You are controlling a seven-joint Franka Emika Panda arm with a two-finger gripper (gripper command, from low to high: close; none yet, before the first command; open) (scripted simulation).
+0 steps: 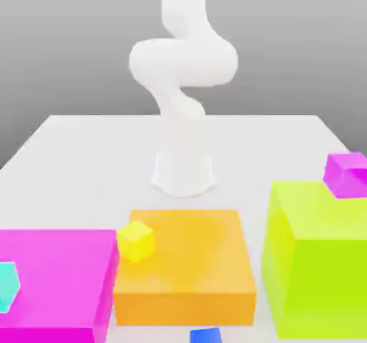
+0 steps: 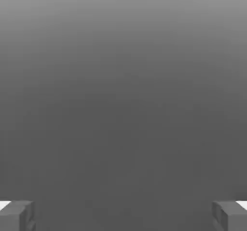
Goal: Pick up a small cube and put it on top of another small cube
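Blue cube [image 1: 206, 335] at bench's [image 1: 86, 148] 6 o'clock edge, purple-magenta cube [image 1: 347, 174] at 3 o'clock; gripper [image 2: 123, 215] jaws wide, empty, ready for pickup.

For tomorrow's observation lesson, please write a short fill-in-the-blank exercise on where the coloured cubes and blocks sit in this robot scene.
1. The small yellow cube sits on the ____ block.
2. The small purple-magenta cube rests on the ____ block.
3. The small cyan cube sits on the large flat ____ block.
4. The gripper fingers stand ____.

Missing words: orange; lime green; magenta; open
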